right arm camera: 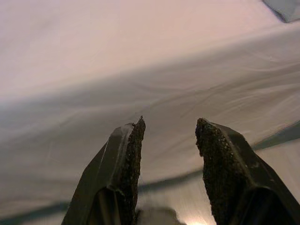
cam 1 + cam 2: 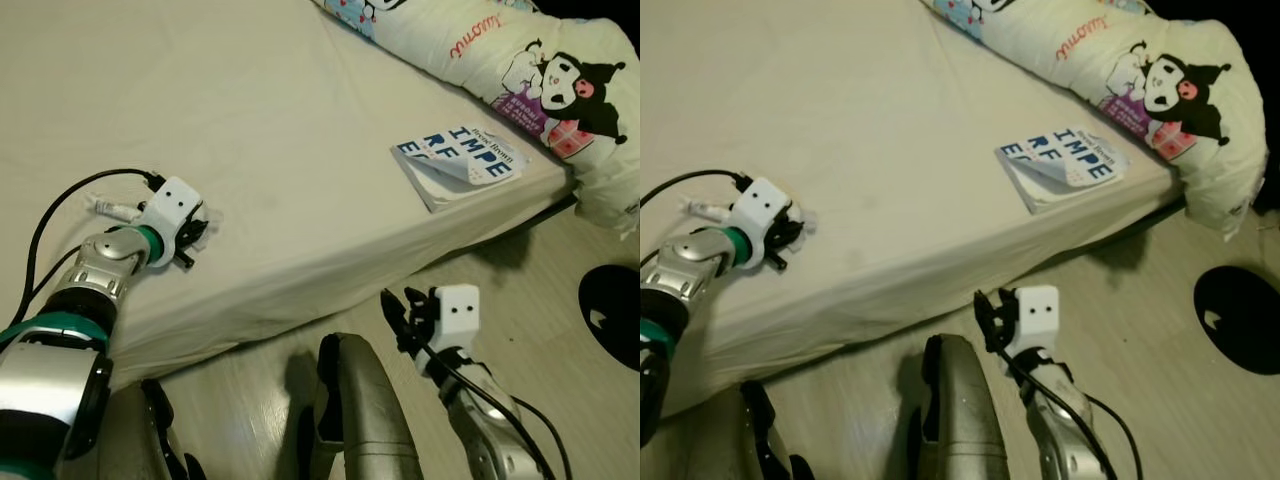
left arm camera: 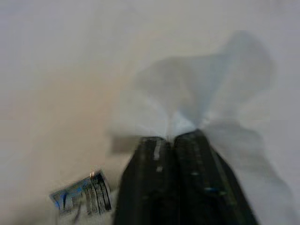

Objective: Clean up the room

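Observation:
My left gripper [image 2: 197, 238] rests on the cream bed sheet [image 2: 260, 110] near the bed's front edge. Its fingers are shut on a crumpled clear plastic wrapper, which spreads out beyond the fingertips [image 3: 159, 145]. Just behind it on the sheet lies a small white tube with a blue label [image 3: 82, 199] [image 2: 112, 208]. A paperback book with blue letters [image 2: 460, 160] lies near the bed's right corner. My right gripper [image 1: 169, 126] hangs open over the floor beside the bed's edge [image 2: 402, 318], holding nothing.
A long pillow printed with cartoon figures [image 2: 560, 80] lies along the far right of the bed. A black round thing [image 2: 610, 305] sits on the pale wood floor at the right. My own leg [image 2: 360, 410] is below, in front of the bed.

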Robot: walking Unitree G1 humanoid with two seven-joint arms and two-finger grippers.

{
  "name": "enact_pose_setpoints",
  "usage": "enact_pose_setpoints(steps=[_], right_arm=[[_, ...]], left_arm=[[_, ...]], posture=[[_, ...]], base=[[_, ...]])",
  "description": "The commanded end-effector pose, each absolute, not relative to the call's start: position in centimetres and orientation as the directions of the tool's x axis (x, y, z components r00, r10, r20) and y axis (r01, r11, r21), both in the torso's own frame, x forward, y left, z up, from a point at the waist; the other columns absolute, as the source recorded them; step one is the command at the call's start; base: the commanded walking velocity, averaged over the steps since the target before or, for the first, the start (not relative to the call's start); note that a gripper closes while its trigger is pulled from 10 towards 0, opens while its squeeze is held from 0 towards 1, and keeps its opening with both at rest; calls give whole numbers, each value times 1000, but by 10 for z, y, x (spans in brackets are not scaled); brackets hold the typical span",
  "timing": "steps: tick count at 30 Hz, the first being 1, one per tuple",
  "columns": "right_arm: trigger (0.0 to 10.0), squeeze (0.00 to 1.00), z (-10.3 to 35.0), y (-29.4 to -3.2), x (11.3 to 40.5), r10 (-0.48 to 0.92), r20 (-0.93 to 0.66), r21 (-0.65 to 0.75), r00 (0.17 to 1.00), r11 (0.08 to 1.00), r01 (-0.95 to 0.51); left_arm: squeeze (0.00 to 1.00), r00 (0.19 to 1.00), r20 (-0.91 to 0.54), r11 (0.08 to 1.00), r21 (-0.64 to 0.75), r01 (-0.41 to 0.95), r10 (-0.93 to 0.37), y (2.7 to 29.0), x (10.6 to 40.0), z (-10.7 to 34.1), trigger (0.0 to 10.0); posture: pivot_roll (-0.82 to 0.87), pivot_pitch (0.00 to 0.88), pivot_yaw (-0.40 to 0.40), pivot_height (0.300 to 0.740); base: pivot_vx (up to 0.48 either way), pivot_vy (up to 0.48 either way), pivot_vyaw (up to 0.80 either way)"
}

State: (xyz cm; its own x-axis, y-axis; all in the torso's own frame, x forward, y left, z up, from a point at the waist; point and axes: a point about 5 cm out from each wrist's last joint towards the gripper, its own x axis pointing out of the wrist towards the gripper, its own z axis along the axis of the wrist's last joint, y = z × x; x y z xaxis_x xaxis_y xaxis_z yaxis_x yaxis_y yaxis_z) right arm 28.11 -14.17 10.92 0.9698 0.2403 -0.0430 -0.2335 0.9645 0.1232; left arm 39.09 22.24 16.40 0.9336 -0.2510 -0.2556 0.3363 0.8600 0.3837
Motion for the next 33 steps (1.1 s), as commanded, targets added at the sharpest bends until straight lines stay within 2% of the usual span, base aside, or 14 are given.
enact_pose_setpoints(steps=[1,3,6,7,9,10,11,15,21,24,27,30,33], right_arm=[[10000,0,99,-139,279,240,-73,131,968,965,-229],[10000,0,99,-132,284,250,-62,143,966,960,-240],[10000,0,102,-118,294,279,-35,167,960,948,-270],[10000,0,102,-118,294,279,-35,167,960,948,-270],[10000,0,101,-114,297,289,-31,173,957,944,-280],[10000,0,101,-114,297,289,-31,173,957,944,-280],[10000,0,100,-110,300,311,-29,173,950,938,-302],[10000,0,101,-104,303,345,-20,163,938,927,-337],[10000,0,106,-87,309,419,12,144,908,898,-416],[10000,0,108,-83,311,434,20,146,901,890,-432],[10000,0,111,-73,313,470,37,143,882,871,-471],[10000,0,115,-57,311,534,65,124,843,834,-537],[10000,0,117,-48,308,570,86,107,817,811,-576]], left_arm=[[0,931,-296,884,346,314,-214,229,383,144,0],[0,949,-241,895,346,280,-204,225,384,147,0],[0,984,21,913,378,155,-176,214,388,179,0],[0,984,21,913,378,155,-176,214,388,179,0],[0,972,136,915,383,128,-193,210,384,198,0],[0,972,136,915,383,128,-193,210,384,198,0],[0,956,197,916,380,132,-219,207,375,209,0],[0,941,238,918,370,140,-240,205,362,215,0],[0,938,291,928,364,75,-190,213,339,219,0],[0,933,299,927,365,83,-201,213,336,221,0],[0,902,340,921,368,132,-265,202,330,235,0],[0,843,408,911,358,205,-350,178,321,259,0],[0,825,415,906,343,250,-384,166,316,267,0]], posture=[[-67,229,-57,493],[-40,196,-48,493],[10,153,-44,493],[10,153,-44,493],[29,142,-46,493],[29,142,-46,493],[46,132,-47,493],[59,126,-53,493],[87,115,-73,493],[93,114,-76,493],[109,106,-83,493],[110,96,-78,493],[108,94,-74,493]], base=[[0,0,0],[0,0,0],[0,0,0],[0,0,0],[0,0,0],[0,0,0],[0,0,0],[0,0,0],[0,0,0],[0,0,0],[0,0,0],[0,0,0],[0,0,0]])
